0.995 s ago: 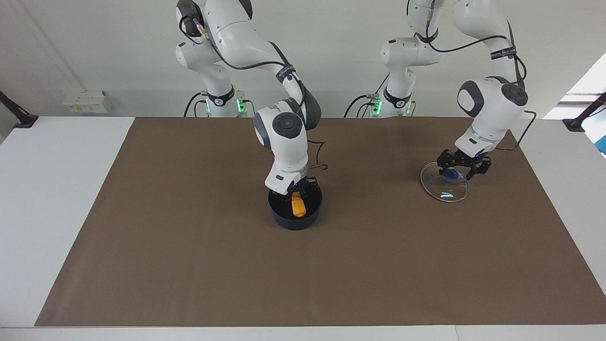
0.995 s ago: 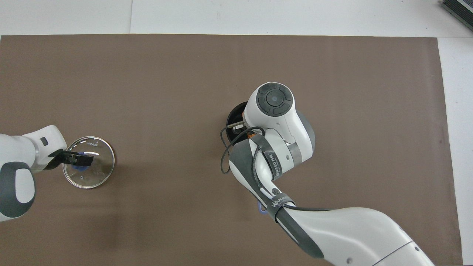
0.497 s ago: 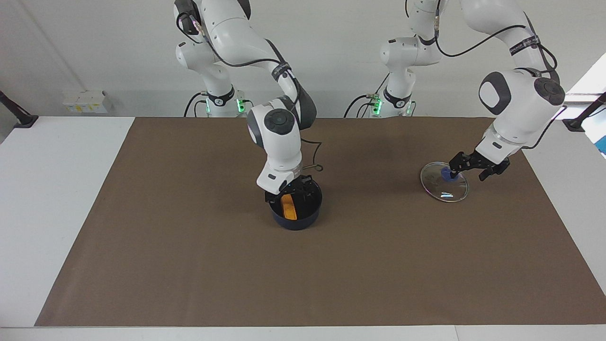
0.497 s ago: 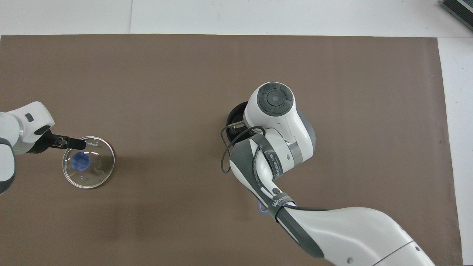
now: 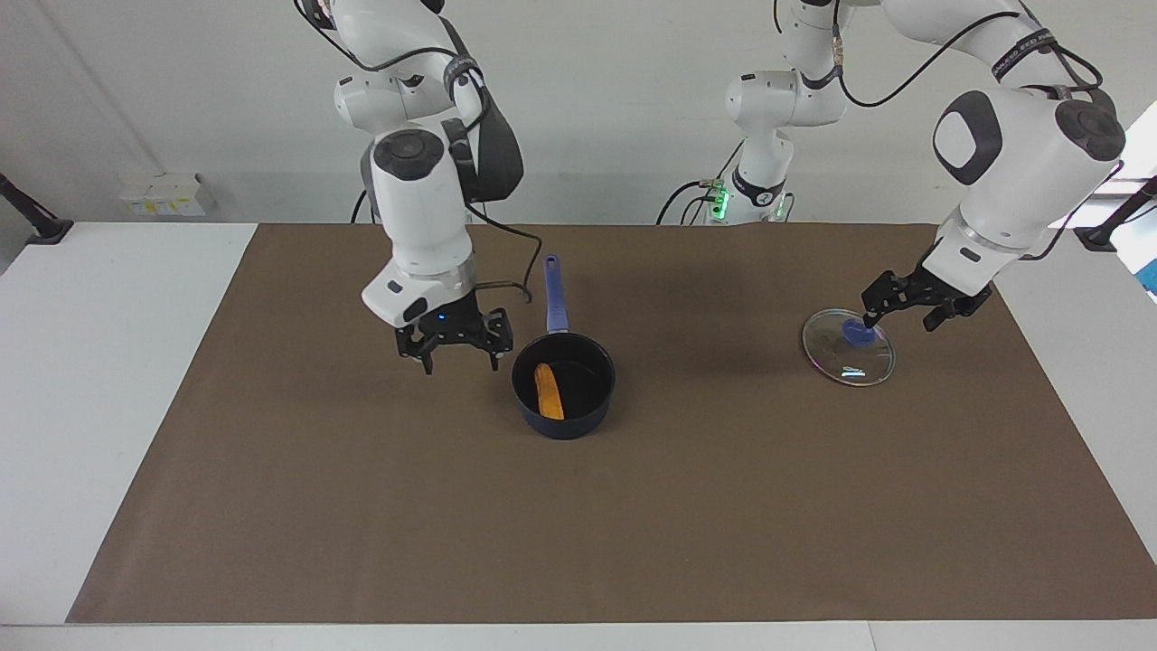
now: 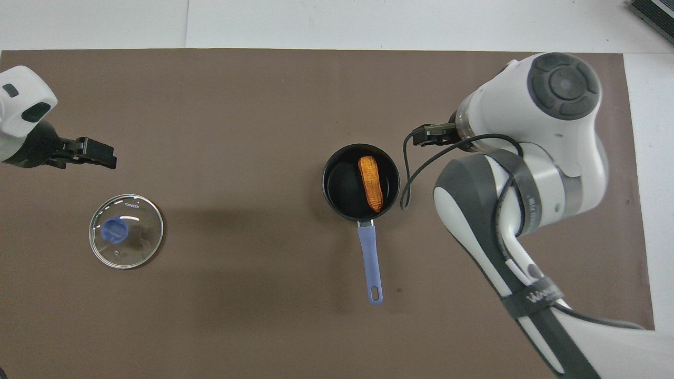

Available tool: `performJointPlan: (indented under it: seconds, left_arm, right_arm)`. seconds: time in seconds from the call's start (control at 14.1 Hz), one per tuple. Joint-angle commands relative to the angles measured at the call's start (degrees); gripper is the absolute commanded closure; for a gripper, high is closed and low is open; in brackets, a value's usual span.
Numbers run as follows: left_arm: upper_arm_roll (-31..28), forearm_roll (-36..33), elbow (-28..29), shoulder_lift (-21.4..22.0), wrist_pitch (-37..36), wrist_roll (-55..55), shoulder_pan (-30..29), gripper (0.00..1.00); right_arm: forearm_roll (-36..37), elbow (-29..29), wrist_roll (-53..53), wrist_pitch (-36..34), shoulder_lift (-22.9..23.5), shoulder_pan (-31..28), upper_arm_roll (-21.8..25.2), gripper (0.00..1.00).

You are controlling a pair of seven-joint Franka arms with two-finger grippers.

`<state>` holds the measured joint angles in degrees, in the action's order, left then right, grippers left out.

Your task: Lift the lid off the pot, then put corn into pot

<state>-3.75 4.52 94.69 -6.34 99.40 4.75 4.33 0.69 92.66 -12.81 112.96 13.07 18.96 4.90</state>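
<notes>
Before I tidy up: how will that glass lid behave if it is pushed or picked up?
The lid lies flat on the brown mat, so a push would probably slide it, not roll it. Its clear glass looks rigid and likely breakable if dropped. The blue knob at its centre seems the surest hold; the thin metal rim looks hard to pinch.
</notes>
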Motion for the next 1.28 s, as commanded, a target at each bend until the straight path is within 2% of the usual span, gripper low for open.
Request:
performJointPlan:
  seconds: [0.0, 0.21, 0.64, 0.85, 0.92, 1.07, 1.21]
  left_arm:
    - [-0.6, -0.2, -6.7, -1.1, -6.1, -1.1, 0.4, 0.0]
    - [-0.9, -0.2, -6.6, 1.0, -6.8, -0.6, -0.3, 0.0]
    - [-1.1, -1.4, -6.6, 3.2, -9.6, 0.8, -0.4, 0.0]
    - [-0.6, -1.3, -7.1, 3.6, -13.0, -6.7, -0.3, 0.0]
    - [-0.3, -1.5, -7.0, 5.0, -13.7, -6.9, -0.2, 0.0]
    - [-0.2, -1.7, -3.9, 7.9, -13.4, -6.2, 0.0, 0.0]
    - [-0.2, -1.7, -1.9, 9.4, -12.6, -6.0, 0.0, 0.0]
  right_arm:
    - [0.7, 1.0, 3.7, -6.1, -5.0, -3.3, -0.9, 0.0]
    - [0.5, 1.2, 7.5, -13.4, -8.8, -6.6, -0.8, 0.0]
    - [-0.2, 1.3, 12.4, -20.4, -12.7, -14.0, -0.9, 0.0]
    - [-0.5, -0.4, 12.2, -21.2, -14.5, -15.3, -0.7, 0.0]
    - [-0.8, -1.0, 12.2, -23.3, -15.4, -15.4, -0.7, 0.0]
    - [-0.8, -2.7, 12.1, -27.0, -16.8, -15.4, -0.7, 0.0]
    - [-0.7, -2.1, 12.4, -27.4, -17.9, -15.2, -0.9, 0.0]
